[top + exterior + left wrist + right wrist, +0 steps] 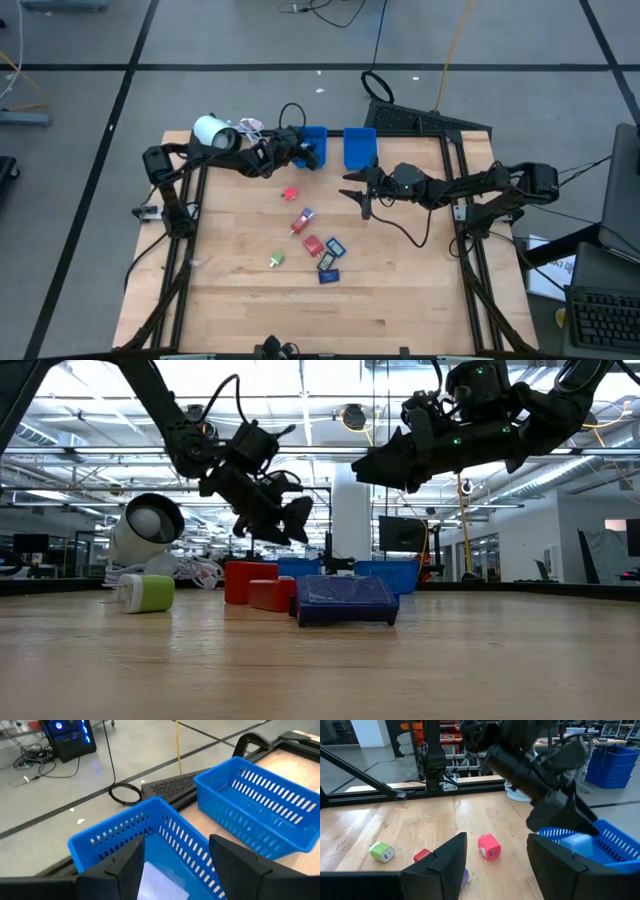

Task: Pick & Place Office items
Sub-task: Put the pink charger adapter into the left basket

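Near items: eight-odd office items [310, 246] loose mid tabletop [240, 300], none gripped.
L gripper [312, 152]: over left blue bin [316, 136], jaws apart, empty.
R gripper [362, 196]: near right bin [359, 147], jaws part-open, empty.
Risk: arms close together; reaching pile at once could clash or scatter pieces.

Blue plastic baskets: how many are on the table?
2, side by side at the table's far edge: the left blue slotted plastic basket under the left claw, the right blue slotted plastic basket beside it. None seems hidden.
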